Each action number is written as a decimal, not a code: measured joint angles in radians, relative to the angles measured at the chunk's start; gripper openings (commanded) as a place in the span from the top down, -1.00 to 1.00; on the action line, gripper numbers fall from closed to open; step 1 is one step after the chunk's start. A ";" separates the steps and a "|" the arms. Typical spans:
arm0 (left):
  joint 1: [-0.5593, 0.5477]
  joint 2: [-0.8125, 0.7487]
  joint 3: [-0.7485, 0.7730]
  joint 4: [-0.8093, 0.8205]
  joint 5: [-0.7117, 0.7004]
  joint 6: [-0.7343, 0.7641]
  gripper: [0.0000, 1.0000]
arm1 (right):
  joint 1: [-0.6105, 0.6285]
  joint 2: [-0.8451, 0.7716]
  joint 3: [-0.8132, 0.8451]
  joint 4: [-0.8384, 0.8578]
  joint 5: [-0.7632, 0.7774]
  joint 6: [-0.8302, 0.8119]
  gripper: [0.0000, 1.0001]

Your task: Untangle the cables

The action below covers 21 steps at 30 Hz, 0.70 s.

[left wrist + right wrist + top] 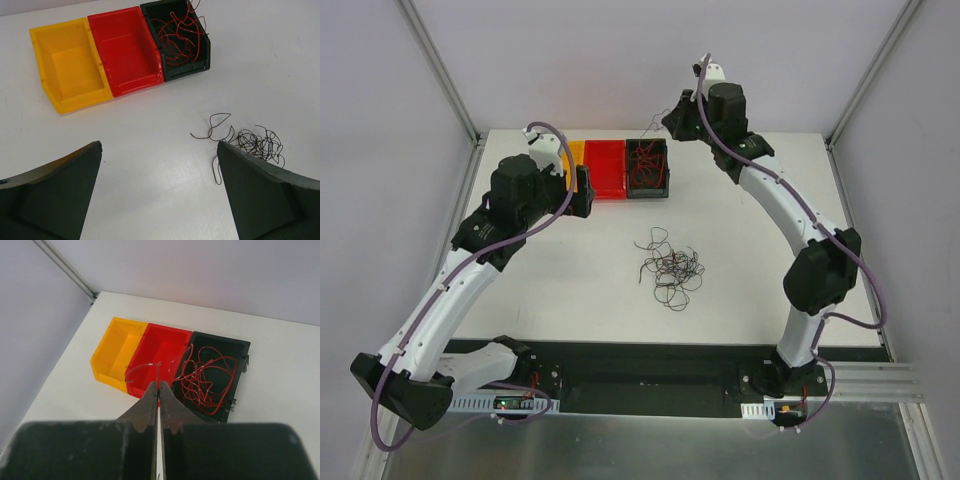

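A tangle of thin dark cables [670,268] lies on the white table, and in the left wrist view [255,142] it sits by my right finger. Several red cables [207,377] lie in the black bin [220,340]. My right gripper [158,384] is shut on one thin red cable [145,366], whose end curls over the red bin; it hangs high above the bins [670,120]. My left gripper [160,145] is open and empty, above bare table left of the tangle [588,203].
Three bins stand in a row at the back: yellow [576,155], red [603,168] and black [648,194]. The yellow [70,65] and red [127,50] bins hold nothing. Grey walls close in the table's sides and back.
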 measured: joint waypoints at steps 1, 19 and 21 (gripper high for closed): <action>0.000 -0.006 -0.004 0.006 -0.003 0.001 -0.98 | 0.000 0.016 0.001 0.003 0.008 -0.008 0.99; 0.026 0.001 -0.023 0.034 -0.013 0.002 -0.96 | 0.036 0.684 0.322 -0.031 0.121 -0.022 0.98; 0.026 0.001 -0.030 0.034 -0.013 0.002 -0.96 | 0.058 0.716 0.354 -0.059 0.162 -0.026 0.85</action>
